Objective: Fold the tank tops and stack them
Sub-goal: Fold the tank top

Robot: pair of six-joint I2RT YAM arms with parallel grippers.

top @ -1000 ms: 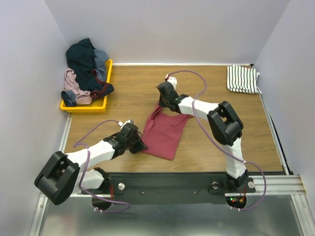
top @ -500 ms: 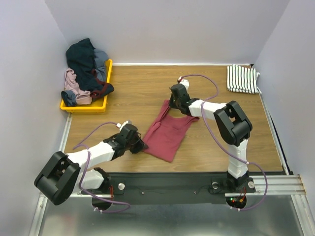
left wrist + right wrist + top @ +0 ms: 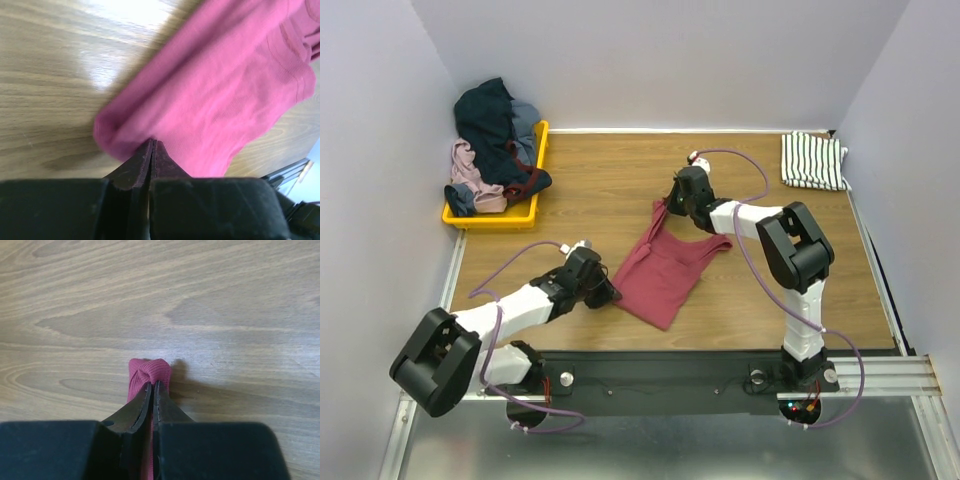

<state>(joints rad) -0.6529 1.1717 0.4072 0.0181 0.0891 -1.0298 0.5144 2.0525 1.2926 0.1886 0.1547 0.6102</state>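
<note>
Right gripper, clamped on the red tank top by a strap, slid rightward; left gripper opens at a corner. Spreading step, fold next probably.

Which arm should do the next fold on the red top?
Right, likely: right gripper pinches a strap of the plain dark red cloth tank top at its far end; left gripper opens at the near corner.

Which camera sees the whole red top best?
The top external view: the red tank top shows whole, spread out. The left wrist view shows just one part; the right wrist view only a bunched bit in the jaws.
</note>
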